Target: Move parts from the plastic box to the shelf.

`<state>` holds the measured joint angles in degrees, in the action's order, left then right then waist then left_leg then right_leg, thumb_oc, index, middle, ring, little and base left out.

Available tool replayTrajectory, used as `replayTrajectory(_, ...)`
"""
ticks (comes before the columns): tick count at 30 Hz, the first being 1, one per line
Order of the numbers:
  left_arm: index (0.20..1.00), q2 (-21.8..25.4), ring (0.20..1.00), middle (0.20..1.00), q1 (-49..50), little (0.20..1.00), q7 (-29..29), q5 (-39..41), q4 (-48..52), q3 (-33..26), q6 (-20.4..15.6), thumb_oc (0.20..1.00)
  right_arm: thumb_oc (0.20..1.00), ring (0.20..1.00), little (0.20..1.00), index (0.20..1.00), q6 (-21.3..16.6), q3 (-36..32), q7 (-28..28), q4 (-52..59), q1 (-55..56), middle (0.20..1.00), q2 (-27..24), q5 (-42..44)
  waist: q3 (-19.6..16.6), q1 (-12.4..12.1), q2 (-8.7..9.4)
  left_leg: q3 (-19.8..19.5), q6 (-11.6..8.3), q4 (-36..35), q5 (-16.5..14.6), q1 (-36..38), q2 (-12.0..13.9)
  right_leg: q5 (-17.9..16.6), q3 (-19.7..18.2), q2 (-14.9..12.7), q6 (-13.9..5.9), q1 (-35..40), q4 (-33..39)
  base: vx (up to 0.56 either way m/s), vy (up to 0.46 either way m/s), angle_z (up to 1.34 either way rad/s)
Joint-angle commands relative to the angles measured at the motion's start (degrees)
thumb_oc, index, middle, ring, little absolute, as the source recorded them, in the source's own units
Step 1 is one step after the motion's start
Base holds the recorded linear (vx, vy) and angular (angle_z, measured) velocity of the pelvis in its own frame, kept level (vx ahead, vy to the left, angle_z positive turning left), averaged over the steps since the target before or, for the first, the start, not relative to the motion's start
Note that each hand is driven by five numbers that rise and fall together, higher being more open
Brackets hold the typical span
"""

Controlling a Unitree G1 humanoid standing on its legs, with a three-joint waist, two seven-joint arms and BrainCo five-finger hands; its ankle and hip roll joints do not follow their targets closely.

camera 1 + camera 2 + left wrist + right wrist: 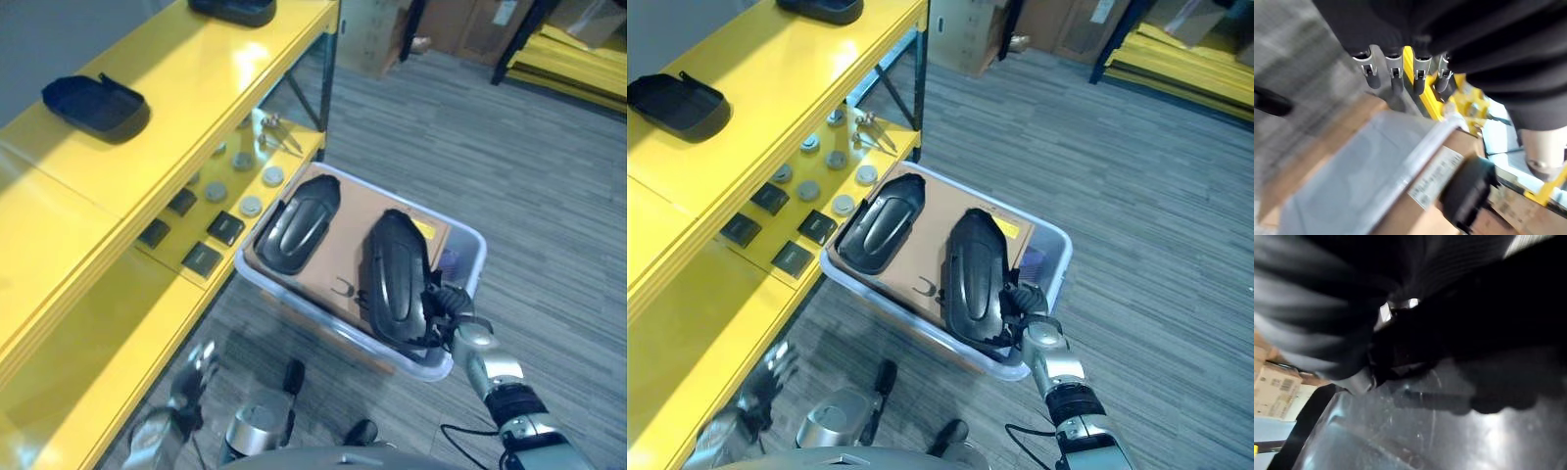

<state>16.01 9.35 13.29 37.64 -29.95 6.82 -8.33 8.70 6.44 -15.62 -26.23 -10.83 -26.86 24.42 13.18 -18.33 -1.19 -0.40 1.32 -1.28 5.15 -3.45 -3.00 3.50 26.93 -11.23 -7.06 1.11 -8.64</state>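
My right hand [1024,304] sits at the near right corner of the plastic box [1050,235], dark fingers curled onto the near end of the right-hand black part [975,274]. In my right wrist view I look along a glossy black surface with my fingers lying across it, but it is too dark to say for sure whether they close round the edge or only press on it; it looks like a grip to me.

That part is held raised above a sheet of brown cardboard [936,211] inside the box, its length running from the near rim toward the far one. A second black part [882,223] lies beside it, at the box's left edge next to the yellow shelf [186,108].

On the shelf's top board, two more black parts are already set down: one [95,105] near its back edge, another [235,10] at the far end.

My left hand [1400,68] hangs with its fingers straight and slightly apart, holding nothing, just off the box's rim.
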Motion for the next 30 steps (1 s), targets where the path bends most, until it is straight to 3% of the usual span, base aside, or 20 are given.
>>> replayTrajectory(1, 1.000, 3.93, 1.000, 1.000, -3.14, 1.000, 2.91, 2.62, 4.48, 1.16, 5.42, 1.000, 0.200, 0.200, 0.200, 0.200, -2.56, -0.98, -0.66, 3.85, -2.29, 0.200, -1.18, -0.82, -5.44, -0.50, 1.73, 0.59, -1.88, -0.40, -3.76, -0.52, 2.91, -4.47, -6.05, -3.90, -5.14, -1.10, 3.40, 0.08, -0.034, -0.20)
replayTrajectory(3, 1.000, 4.51, 1.000, 1.000, -4.60, 1.000, 3.24, 3.08, 7.68, 1.22, 7.80, 1.000, 0.200, 0.200, 0.200, 0.200, -2.45, -0.89, -0.34, 4.52, -2.72, 0.200, -1.38, -0.55, -6.27, -0.11, 1.66, 0.93, -1.85, -0.62, -3.71, 0.07, 3.08, -4.60, -6.32, -3.69, -5.01, -0.50, 3.99, 0.05, -0.024, -0.23)
replayTrajectory(6, 1.000, 5.58, 1.000, 1.000, -8.73, 1.000, 3.78, 6.12, 14.16, 1.80, 14.60, 1.000, 0.200, 0.200, 0.200, 0.200, -2.15, 0.13, 0.33, 5.28, -3.94, 0.200, -1.41, -0.14, -7.84, 0.88, 1.37, 1.76, -1.81, -0.98, -3.92, 1.61, 3.38, -4.48, -7.19, -3.31, -4.80, 0.96, 4.98, 0.03, -0.022, -0.20)
replayTrajectory(12, 1.000, 4.72, 1.000, 1.000, -15.68, 1.000, 4.08, 10.76, 17.70, 5.24, 24.18, 1.000, 0.200, 0.200, 0.200, 0.200, -1.46, 3.26, 1.75, 5.47, -6.16, 0.200, -0.25, -2.42, -9.32, 2.69, 0.94, 3.16, -1.80, -1.24, -4.08, 3.10, 3.70, -4.74, -8.04, -3.12, -4.86, 2.01, 5.89, 0.00, -0.024, -0.13)
replayTrajectory(13, 1.000, 3.95, 1.000, 1.000, -18.88, 1.000, 3.34, 12.38, 17.81, 7.36, 27.09, 1.000, 0.200, 0.200, 0.200, 0.200, -1.19, 5.50, 1.98, 5.47, -7.49, 0.200, 0.44, -3.19, -9.88, 3.67, 0.89, 4.01, -1.81, -1.10, -4.24, 3.43, 3.80, -4.88, -8.41, -3.11, -4.90, 2.15, 6.18, -0.03, -0.042, -0.18)
replayTrajectory(17, 1.000, 0.45, 1.000, 1.000, -28.12, 1.000, -0.66, 12.07, 14.59, 14.67, 30.85, 1.000, 0.200, 0.200, 0.200, 0.200, -0.09, 12.27, 2.32, 4.18, -12.69, 0.200, 3.41, -3.89, -10.91, 5.96, 0.94, 6.36, -1.97, -0.62, -4.57, 4.19, 4.13, -5.50, -9.03, -3.17, -4.95, 2.57, 7.16, -0.01, -0.034, -0.28)
replayTrajectory(22, 1.000, -3.97, 1.000, 1.000, -35.11, 1.000, -4.30, 11.99, 9.38, 20.06, 32.90, 1.000, 0.200, 0.200, 0.200, 0.200, 0.08, 17.65, 2.39, 0.77, -17.17, 0.200, 6.93, -4.22, -11.82, 7.45, 0.99, 8.11, -2.33, -0.29, -4.96, 4.52, 4.53, -5.96, -9.00, -3.54, -5.17, 2.76, 7.90, 0.00, -0.016, -0.13)
replayTrajectory(30, 1.000, -5.83, 1.000, 1.000, -39.66, 1.000, -10.35, 7.65, 6.69, 22.20, 31.17, 1.000, 0.200, 0.200, 0.200, 0.200, 0.66, 20.24, 2.51, -1.26, -19.13, 0.200, 8.54, -4.67, -12.47, 8.47, 0.86, 9.18, -2.64, 0.08, -5.48, 4.83, 4.78, -6.06, -8.48, -3.83, -5.33, 3.01, 8.29, 0.00, -0.003, -0.03)
